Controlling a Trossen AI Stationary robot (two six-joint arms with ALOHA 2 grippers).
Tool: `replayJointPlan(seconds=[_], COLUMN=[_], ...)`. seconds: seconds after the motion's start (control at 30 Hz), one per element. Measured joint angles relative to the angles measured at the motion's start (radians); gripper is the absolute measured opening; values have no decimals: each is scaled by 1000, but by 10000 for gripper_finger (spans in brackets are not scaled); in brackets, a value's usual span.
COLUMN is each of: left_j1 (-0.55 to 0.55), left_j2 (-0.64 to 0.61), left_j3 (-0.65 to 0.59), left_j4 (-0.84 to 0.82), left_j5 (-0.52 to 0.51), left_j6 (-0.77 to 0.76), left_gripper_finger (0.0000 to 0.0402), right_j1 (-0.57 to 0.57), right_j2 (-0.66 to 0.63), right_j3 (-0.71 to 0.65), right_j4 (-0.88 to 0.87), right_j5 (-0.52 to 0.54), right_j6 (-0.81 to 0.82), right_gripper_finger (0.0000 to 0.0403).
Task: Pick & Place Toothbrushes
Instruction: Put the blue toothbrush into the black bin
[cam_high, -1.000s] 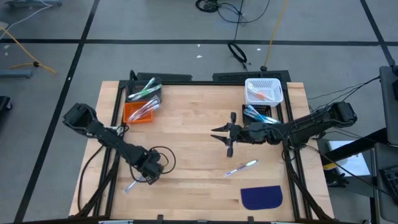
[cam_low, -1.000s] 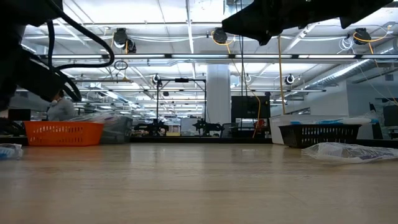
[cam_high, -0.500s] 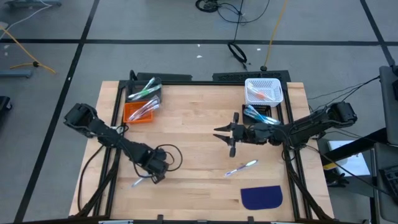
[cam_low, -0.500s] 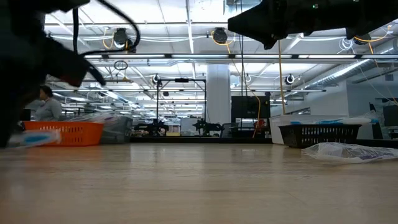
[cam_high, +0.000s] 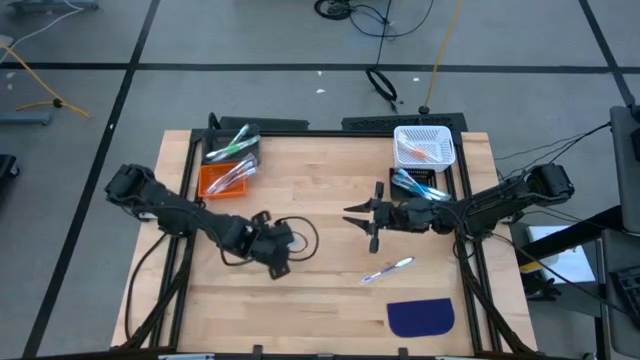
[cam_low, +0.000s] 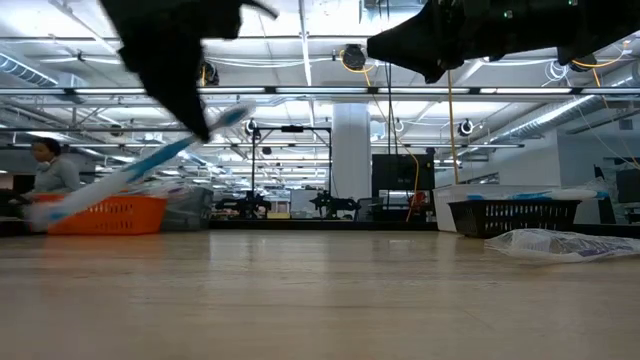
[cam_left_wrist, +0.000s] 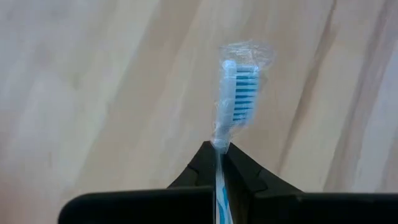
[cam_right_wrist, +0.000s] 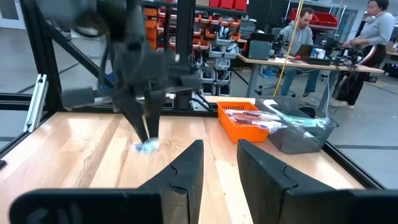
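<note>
The left pincer (cam_left_wrist: 221, 155) was clamped on a blue-bristled toothbrush (cam_left_wrist: 236, 106), its long axis running straight out ahead; the orange bin (cam_high: 222, 181) lay nearer this arm

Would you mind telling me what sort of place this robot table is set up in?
Most likely a large robotics lab or workshop: rows of ceiling lights over an open hall, people at desks with computers, and shelves of red parts bins behind the wooden table.
</note>
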Motion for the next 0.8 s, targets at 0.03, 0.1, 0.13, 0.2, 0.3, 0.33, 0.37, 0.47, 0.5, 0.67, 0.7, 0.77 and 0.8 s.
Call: replayJointPlan(seconds=[0.03, 0.1, 0.13, 0.2, 0.3, 0.33, 0.37, 0.47, 0.5, 0.67, 0.7, 0.77, 0.8], left_j1=[10, 29, 40, 60, 88, 97, 106, 132, 140, 175, 179, 187, 190], left_j2=[0, 0, 0, 0, -1, -1, -1, -1, -1, -1, -1, -1, -1], left_j3=[12, 32, 40, 54, 72, 75, 77, 79, 79, 79, 79, 79, 79], left_j4=[25, 90, 121, 187, 282, 314, 349, 461, 497, 681, 714, 772, 804], left_j5=[-17, -38, -44, -48, -50, -51, -51, -51, -51, -37, -30, -16, -14], left_j6=[36, 115, 157, 237, 355, 393, 427, 516, 543, 646, 661, 691, 702], left_gripper_finger=[5, 3, 3, 4, 4, 3, 3, 5, 4, 5, 5, 3, 3], right_j1=[0, 0, 0, 0, 1, 1, 1, 1, 1, 1, 1, 1, 1], right_j2=[0, 0, 0, 0, 0, 0, 0, 0, 0, 0, 0, 0, 0], right_j3=[0, 0, 0, 0, 0, 0, 0, 0, 0, 0, 0, 0, 0], right_j4=[-2, -2, -2, -2, -2, -3, -6, -14, -15, -15, -15, -14, -14], right_j5=[0, 0, -1, -1, -1, -1, -1, -2, -2, -2, -2, -2, -2], right_j6=[0, 0, 0, 0, 0, 0, 0, 0, 0, 0, 0, 1, 1], right_gripper_finger=[89, 89, 89, 89, 89, 89, 89, 89, 89, 89, 89, 89, 89])
